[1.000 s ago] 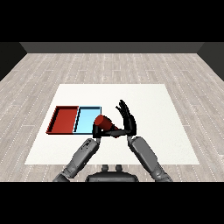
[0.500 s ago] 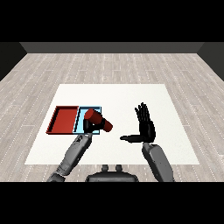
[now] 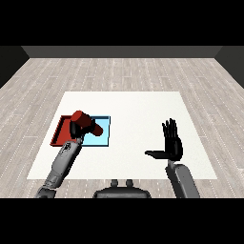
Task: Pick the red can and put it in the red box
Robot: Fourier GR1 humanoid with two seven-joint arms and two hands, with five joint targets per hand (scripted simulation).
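Red can [image 3: 86, 122] is held in the left hand [image 3: 76, 129], fingers curled round it, lying tilted on its side above the seam between red tray [image 3: 58, 134] and light blue tray [image 3: 105, 135] (contact with either cannot be told). Right hand [image 3: 172, 145] is raised well apart over the white table [image 3: 138, 109], fingers straight, thumb out, nothing held.

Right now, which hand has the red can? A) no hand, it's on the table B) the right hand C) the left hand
C: the left hand is curled round the red can over the trays, while the right hand is open and holds nothing.
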